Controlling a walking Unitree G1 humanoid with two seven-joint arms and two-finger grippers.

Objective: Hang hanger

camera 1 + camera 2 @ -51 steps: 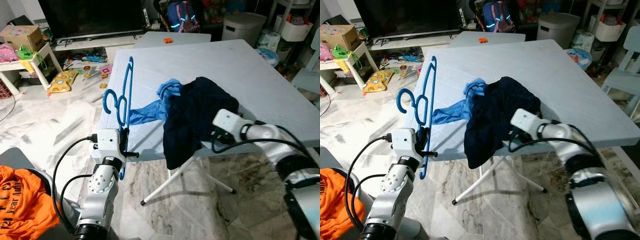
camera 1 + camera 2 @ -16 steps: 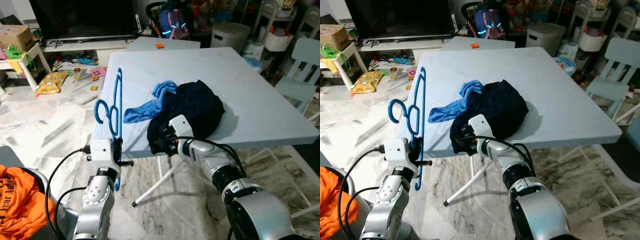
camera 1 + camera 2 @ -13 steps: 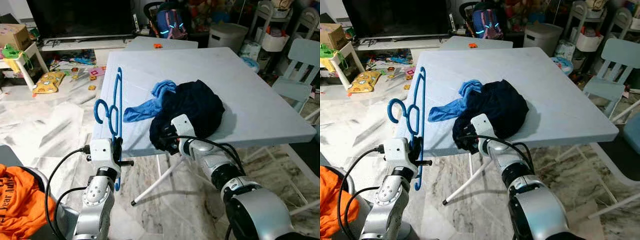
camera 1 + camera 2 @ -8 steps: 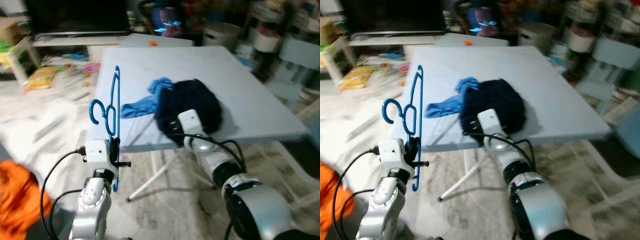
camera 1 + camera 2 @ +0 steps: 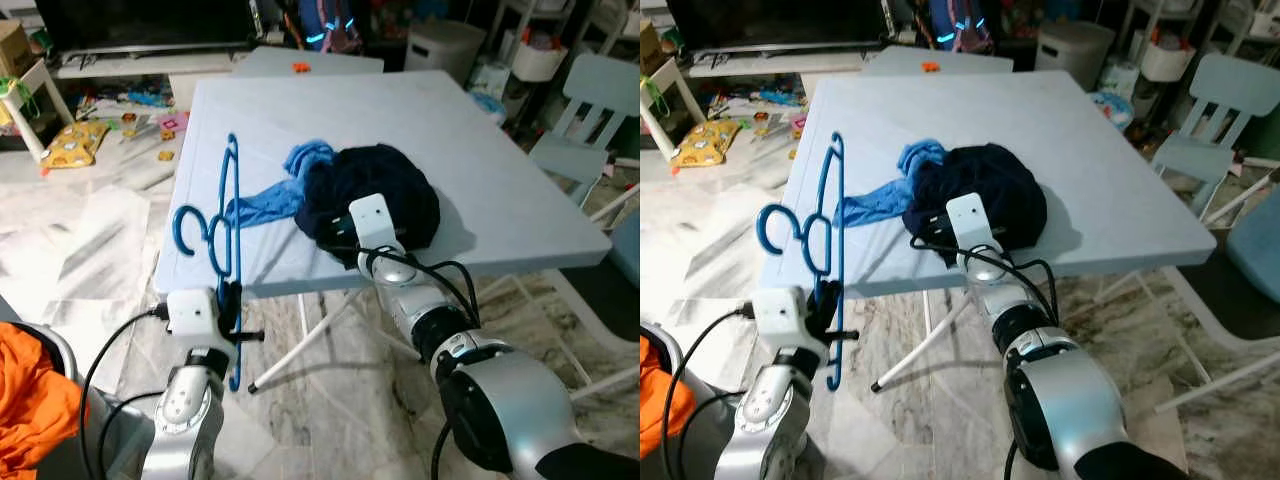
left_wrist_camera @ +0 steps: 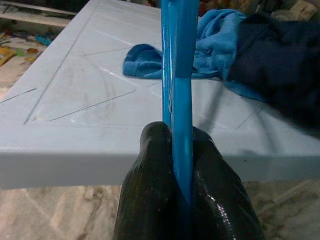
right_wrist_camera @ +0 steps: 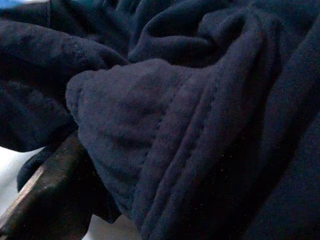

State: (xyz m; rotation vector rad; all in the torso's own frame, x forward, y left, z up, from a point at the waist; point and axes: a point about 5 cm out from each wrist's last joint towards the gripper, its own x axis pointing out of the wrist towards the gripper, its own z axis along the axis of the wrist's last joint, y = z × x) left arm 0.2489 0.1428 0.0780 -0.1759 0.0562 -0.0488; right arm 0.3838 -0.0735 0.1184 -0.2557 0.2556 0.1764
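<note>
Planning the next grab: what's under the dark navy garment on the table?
A light blue cloth sticks out from beneath the dark navy garment onto the table. How far it runs underneath is covered, as is anything else there.

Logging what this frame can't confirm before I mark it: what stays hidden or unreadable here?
- Right gripper: head views, fingers buried in the dark garment; open or shut unreadable.
- Right wrist view: one finger partly seen, the rest under dark cloth.
- Blue hanger: left wrist view, top cut by the frame edge.
- Small orange item on the far table: too small to identify.
</note>
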